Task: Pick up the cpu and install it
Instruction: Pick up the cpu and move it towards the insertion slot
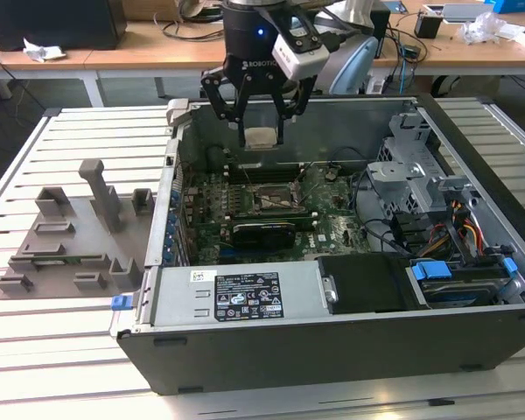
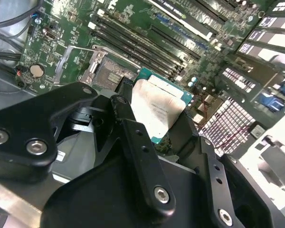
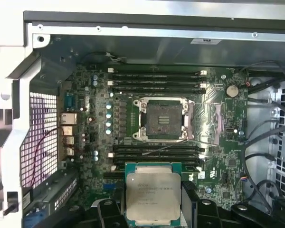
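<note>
The gripper [image 1: 261, 131] pinches the cpu [image 3: 153, 195] by 2 opposite edges, high above the open computer case [image 1: 245, 350] and not yet over the empty socket [image 3: 164, 118], so a clean install likely needs it level, squared and centred there.

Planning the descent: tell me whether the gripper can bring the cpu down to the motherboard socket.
Probably yes. The gripper, shut on the cpu, hangs over the open computer case, and the socket lies uncovered with nothing seen above it.

The gripper [image 1: 262, 140] holds the cpu [image 3: 153, 195] — over the motherboard [image 3: 213, 142] (near socket [image 3: 162, 118]).
</note>
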You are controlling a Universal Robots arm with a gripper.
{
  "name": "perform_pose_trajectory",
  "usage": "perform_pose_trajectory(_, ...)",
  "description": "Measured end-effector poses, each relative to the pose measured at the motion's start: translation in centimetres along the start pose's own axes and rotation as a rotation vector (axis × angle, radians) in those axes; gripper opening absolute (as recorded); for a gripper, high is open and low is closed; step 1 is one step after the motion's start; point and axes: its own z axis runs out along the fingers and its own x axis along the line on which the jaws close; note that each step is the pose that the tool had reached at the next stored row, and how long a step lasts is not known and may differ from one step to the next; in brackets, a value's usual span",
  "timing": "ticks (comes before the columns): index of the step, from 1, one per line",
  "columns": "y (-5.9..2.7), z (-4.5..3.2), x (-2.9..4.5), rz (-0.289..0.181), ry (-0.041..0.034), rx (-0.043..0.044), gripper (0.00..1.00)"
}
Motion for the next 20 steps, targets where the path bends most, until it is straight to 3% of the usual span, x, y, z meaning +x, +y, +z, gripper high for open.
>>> perform_pose_trajectory(7,0.84,0.68,-0.63,0.000,0.0000,0.0003,0.55)
perform_pose_trajectory(15,1.22,1.65,-1.15,0.000,0.0000,0.0002,0.55)
perform_pose_trajectory(20,1.67,3.08,-1.45,0.000,0.0001,0.0004,0.55)
